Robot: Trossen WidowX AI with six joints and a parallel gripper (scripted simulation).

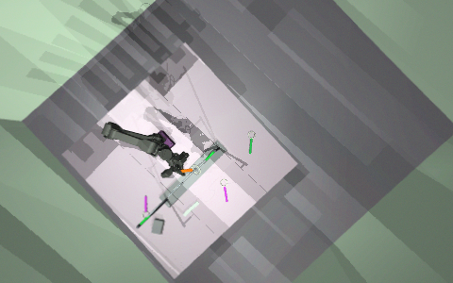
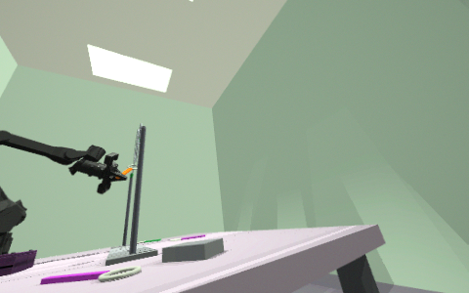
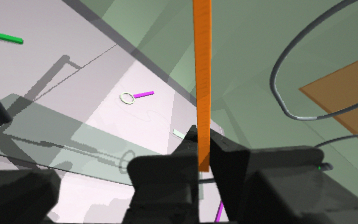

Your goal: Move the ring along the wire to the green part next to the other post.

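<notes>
My gripper [image 1: 180, 171] [image 2: 124, 177] [image 3: 197, 128] is shut on the orange handle [image 1: 187, 171] [image 2: 128, 171] [image 3: 202, 75]. The pale ring [image 1: 196, 170] [image 2: 132, 167] is at the handle's far end, outside the wrist view. In the top view the ring lies on the line of the wire, between the two green parts and nearer the upper-right green part [image 1: 210, 156]. The other green part [image 1: 142, 221] is beside the lower-left post [image 1: 156, 210] [image 2: 138, 195]. The grey wire [image 3: 300, 118] curves at right in the wrist view. Whether the ring touches it cannot be told.
Loose rings with magenta handles [image 1: 226, 194] [image 2: 73, 277] [image 3: 144, 94] and a green handle [image 1: 250, 146] lie on the table. A grey block [image 1: 158, 225] [image 2: 192, 250] is near the lower-left post. A pale bar [image 1: 191, 208] lies nearby. A purple object [image 1: 166, 139] is under the arm.
</notes>
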